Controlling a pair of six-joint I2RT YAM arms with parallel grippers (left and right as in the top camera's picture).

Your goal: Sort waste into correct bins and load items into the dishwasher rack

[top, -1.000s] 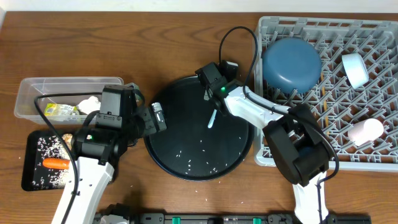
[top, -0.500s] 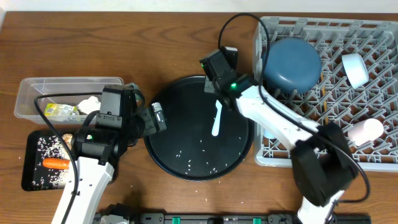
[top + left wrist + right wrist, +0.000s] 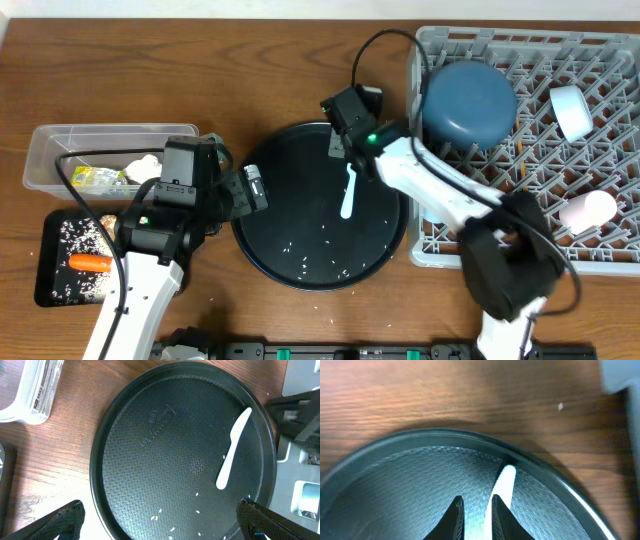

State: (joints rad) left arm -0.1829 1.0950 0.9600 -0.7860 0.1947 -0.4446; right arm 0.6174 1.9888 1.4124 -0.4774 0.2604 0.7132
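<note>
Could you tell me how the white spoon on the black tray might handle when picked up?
The thin white spoon is probably light and stiff. Lying flat on the round black tray, it may skid if nudged.

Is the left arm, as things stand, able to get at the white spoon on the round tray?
Probably yes: the open left gripper hangs over the round tray, the white spoon lies bare, but the right gripper crowds its far end.

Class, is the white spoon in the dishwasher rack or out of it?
Out: the white spoon lies on the round black tray, outside the rack.
</note>
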